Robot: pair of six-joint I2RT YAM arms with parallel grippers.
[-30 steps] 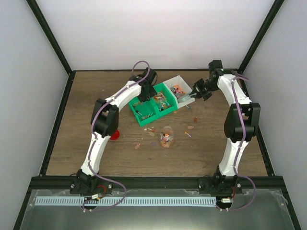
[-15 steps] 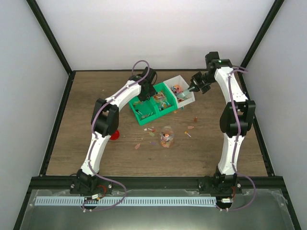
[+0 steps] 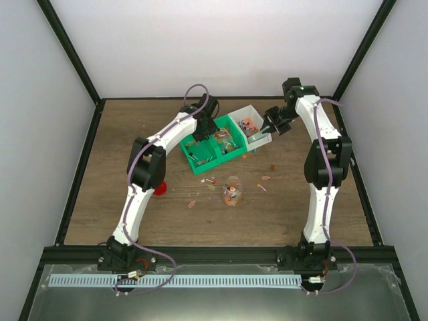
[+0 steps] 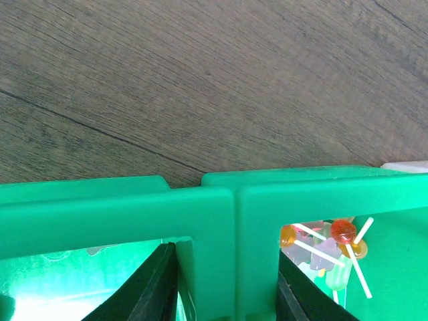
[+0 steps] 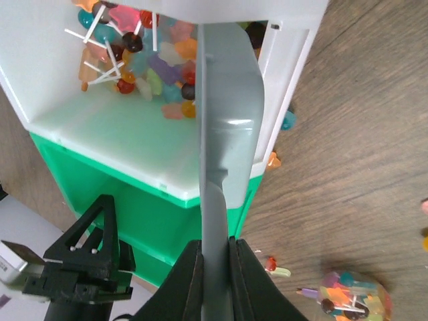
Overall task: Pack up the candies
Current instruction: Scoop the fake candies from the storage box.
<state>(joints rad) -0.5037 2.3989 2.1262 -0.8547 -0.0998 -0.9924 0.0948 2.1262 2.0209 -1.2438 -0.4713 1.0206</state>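
Observation:
Candies [image 5: 134,60], small and mixed in colour, lie in the white bin [image 5: 114,127], which also shows in the top view [image 3: 249,115]. More candies [image 4: 331,244] lie in a green bin [image 4: 321,194]. My right gripper [image 5: 215,257] is shut on the handle of the pale grey-blue scoop [image 5: 224,134], whose head reaches over the white bin's rim; the head's inside is hidden. My left gripper [image 4: 224,281] is shut on the joined walls of the two green bins [image 3: 212,150]. A clear jar [image 3: 232,190] holds some candies. Loose candies [image 3: 266,178] lie on the table.
The red jar lid [image 3: 159,189] lies on the table beside the left arm. The jar also shows in the right wrist view [image 5: 351,301] with loose candies nearby [image 5: 277,267]. Black frame posts and white walls ring the wooden table [image 3: 120,134].
My right gripper has moved only a little with the scoop, keeping its head at the white bin. The left arm and the green bins have not moved.

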